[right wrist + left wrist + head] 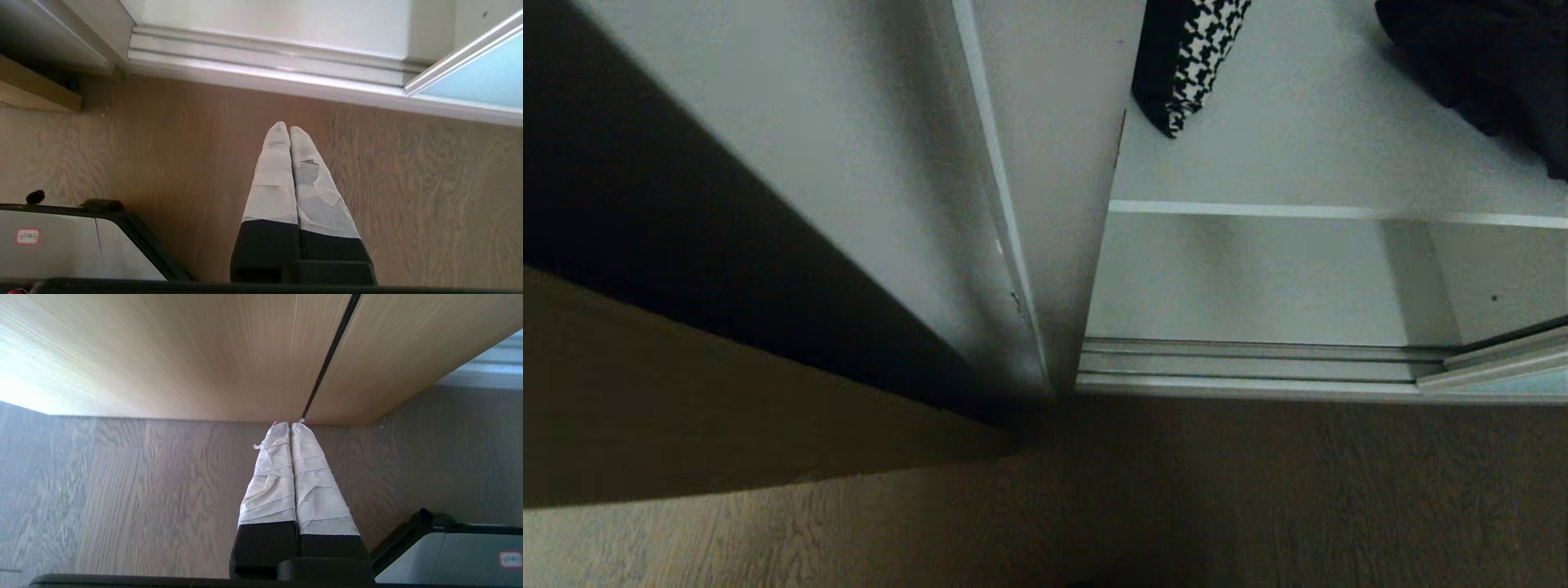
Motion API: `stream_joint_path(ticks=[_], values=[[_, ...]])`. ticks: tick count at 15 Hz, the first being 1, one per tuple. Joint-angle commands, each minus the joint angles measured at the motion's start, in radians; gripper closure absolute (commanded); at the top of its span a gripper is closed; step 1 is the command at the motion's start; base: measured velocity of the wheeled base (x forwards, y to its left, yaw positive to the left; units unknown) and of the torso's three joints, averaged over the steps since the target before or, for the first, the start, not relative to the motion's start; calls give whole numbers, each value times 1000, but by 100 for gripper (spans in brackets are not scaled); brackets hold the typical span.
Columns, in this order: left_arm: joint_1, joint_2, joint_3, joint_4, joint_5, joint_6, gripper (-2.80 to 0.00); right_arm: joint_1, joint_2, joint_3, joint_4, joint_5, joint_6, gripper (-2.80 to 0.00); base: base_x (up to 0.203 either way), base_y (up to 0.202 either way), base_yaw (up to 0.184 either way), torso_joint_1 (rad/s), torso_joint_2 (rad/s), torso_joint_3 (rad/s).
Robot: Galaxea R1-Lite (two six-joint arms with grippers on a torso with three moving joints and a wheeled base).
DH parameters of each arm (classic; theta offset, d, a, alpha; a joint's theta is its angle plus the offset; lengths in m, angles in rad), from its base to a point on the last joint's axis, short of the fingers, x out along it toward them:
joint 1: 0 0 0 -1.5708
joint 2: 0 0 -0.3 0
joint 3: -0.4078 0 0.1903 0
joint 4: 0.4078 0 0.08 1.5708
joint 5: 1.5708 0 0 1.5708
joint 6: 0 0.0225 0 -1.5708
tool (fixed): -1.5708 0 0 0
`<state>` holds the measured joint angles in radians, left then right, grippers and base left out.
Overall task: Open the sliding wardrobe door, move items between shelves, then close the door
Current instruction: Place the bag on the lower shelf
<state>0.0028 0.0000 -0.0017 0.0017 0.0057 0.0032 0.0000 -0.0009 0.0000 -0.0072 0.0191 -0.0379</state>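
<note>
Right gripper (289,130): fingers pressed together, wrapped in pale tape, holding nothing; points down at the wood floor (204,163), short of the track (265,61).
Left gripper (291,425): fingers pressed together, taped the same way, empty; tips close to the foot of the wood door (204,355), beside its dark groove (331,351).
Arm pose: both arms hang low beside the robot base (61,241), fingers aimed at the floor; neither arm shows in the head view.
Track: silver double rail along the foot of the wardrobe, directly ahead of the right gripper.
Sliding door (470,73): pale aqua frosted glass in a thin silver frame, standing in the track at its right end; the part of the opening in view to its left is uncovered.
Shelf (1298,147): flat white board with a white front edge, above the track inside the opening.
Black item (1494,65): soft, matte, dark fabric lying on the shelf toward its right, well above and apart from both grippers.
Cushion (1188,57): houndstooth pattern, standing on the shelf at its left end, apart from the black item.
Side panel (1045,163): white upright, meeting the track at its left end.
</note>
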Motion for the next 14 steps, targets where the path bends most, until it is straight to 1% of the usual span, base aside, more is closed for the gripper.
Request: stream_joint_path(ticks=[1, 8, 14], values=[[0, 2, 0, 0, 0, 0, 0, 0, -1, 0, 0, 1, 0, 0, 0, 0, 0, -2, 7, -193], [0, 2, 2, 0, 0, 0, 0, 0, -1, 0, 0, 1, 0, 0, 0, 0, 0, 4, 3, -195], [0, 2, 2, -2, -1, 0, 0, 0, -1, 0, 0, 1, 0, 0, 0, 0, 0, 2, 3, -34]])
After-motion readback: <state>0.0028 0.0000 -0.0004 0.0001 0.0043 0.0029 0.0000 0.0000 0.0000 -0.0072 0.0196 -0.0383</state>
